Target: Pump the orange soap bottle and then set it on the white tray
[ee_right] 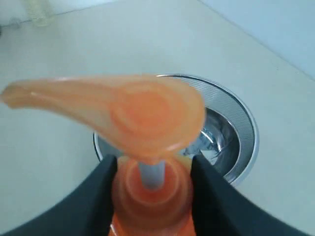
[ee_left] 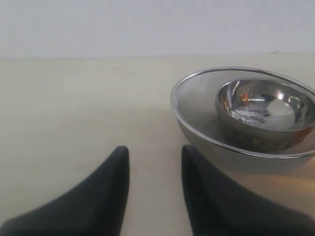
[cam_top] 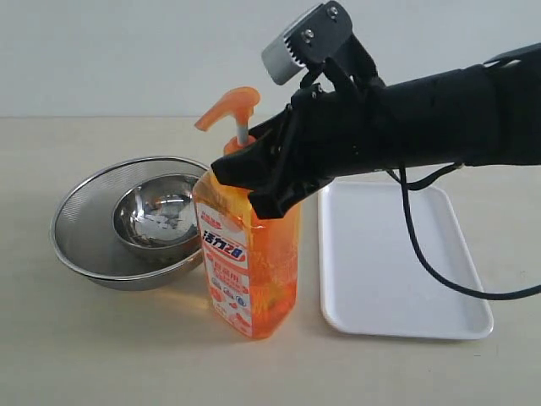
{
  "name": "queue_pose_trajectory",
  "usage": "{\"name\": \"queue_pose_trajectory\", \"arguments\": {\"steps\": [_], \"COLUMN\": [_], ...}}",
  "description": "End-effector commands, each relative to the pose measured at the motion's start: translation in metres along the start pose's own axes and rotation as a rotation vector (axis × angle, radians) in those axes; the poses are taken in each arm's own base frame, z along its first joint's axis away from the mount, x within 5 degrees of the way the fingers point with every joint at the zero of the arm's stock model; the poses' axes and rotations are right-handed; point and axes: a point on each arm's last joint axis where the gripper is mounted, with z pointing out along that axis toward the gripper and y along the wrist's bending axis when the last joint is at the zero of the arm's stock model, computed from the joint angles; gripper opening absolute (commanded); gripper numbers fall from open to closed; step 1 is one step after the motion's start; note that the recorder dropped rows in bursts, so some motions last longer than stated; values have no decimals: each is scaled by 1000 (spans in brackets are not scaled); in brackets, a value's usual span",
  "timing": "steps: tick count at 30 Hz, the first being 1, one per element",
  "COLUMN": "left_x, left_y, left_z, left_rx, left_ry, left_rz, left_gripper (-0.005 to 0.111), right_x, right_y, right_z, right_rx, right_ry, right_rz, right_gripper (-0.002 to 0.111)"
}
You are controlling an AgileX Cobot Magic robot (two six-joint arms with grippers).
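Note:
The orange soap bottle (cam_top: 249,262) stands on the table between the steel bowls and the white tray (cam_top: 397,254), its pump head (cam_top: 226,108) raised on the white stem. My right gripper (cam_top: 241,190) reaches in from the right and is shut on the bottle's orange collar just under the pump. In the right wrist view the pump head (ee_right: 142,110) fills the middle, and both black fingers (ee_right: 98,196) press the collar's sides around my right gripper's centre (ee_right: 152,169). My left gripper (ee_left: 155,157) is open over bare table, with nothing between its fingers.
A round steel bowl (cam_top: 156,216) sits inside a wider mesh strainer (cam_top: 84,228), left of the bottle and touching or nearly touching it. The same bowl (ee_left: 266,105) and strainer rim (ee_left: 197,83) lie just ahead of my left gripper. A black cable (cam_top: 439,271) hangs over the tray.

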Motion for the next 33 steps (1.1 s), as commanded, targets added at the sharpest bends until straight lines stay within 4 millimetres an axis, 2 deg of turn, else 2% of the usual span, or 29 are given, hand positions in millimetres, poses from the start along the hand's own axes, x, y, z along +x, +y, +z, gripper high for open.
{"name": "queue_pose_trajectory", "arguments": {"steps": [1, 9, 12, 18, 33], "left_x": [-2, -2, -2, -2, -2], "left_y": [0, 0, 0, 0, 0], "left_z": [0, 0, 0, 0, 0], "left_rx": [-3, -3, -3, -3, -3], "left_ry": [-21, -21, -21, -21, -21], "left_rz": [-2, -2, -2, -2, -2], "left_gripper": [33, 33, 33, 33, 33], "right_x": [-4, -6, -8, -6, -4], "right_y": [0, -5, -6, -14, -18], "right_z": [-2, -4, -5, -6, -7], "right_rx": [7, 72, 88, 176, 221], "right_ry": [-17, -23, -36, -16, 5], "right_rz": [-82, -61, -43, -23, -21], "right_gripper": [6, 5, 0, 0, 0]}}
